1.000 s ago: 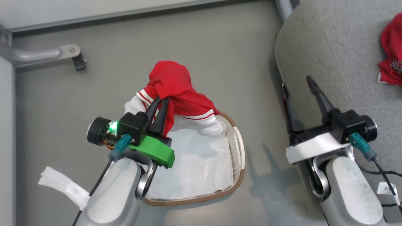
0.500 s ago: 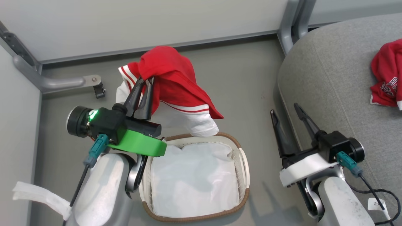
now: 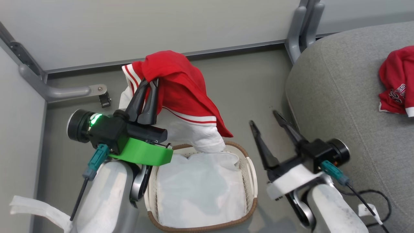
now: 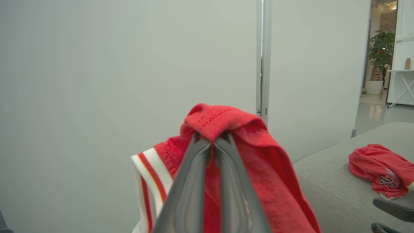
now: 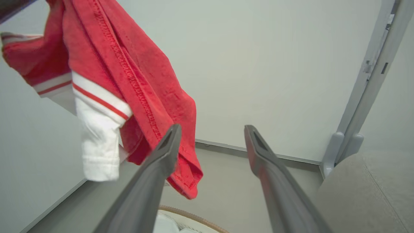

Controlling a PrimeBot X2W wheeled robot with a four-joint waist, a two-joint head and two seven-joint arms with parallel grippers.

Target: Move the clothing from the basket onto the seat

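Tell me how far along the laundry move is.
Done: a first red garment lies on the seat. In hand: the left gripper is shut on a second red garment, hanging above the basket. Left: carry it to the seat and release. The basket shows just a white sheet; the right gripper is open.

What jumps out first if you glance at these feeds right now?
The bright red garment hanging from the shut left claw, held up above the basket. Next, a second red piece lying on the grey seat, and the right claw open and empty between basket and seat.
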